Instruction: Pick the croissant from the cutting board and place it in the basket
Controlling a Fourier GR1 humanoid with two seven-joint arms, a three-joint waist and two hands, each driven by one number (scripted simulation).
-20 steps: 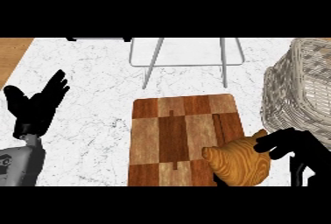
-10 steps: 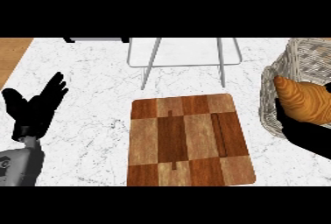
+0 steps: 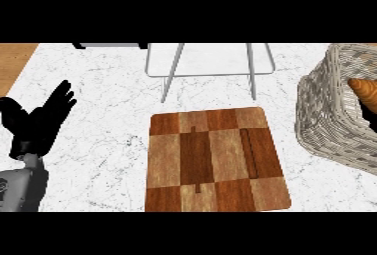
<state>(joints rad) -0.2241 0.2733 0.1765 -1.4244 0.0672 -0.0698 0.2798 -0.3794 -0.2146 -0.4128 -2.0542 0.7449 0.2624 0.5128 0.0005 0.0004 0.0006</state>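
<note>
board: cutting board (image 3: 213,159) sits center, near edge
basket: basket (image 3: 331,124) right of it
croissant: croissant (image 3: 364,92) in the right hand, over the basket
left hand: left hand (image 3: 37,122) far left

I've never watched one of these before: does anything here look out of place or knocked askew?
Nothing stands out. The croissant is in the right hand over the basket, the cutting board lies flat and bare, and the left hand rests open at the left.

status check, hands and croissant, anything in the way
Left hand open, resting at left edge. Right hand partly in view at right edge. Croissant held over basket, cutting board bare. Nothing in the way.
</note>
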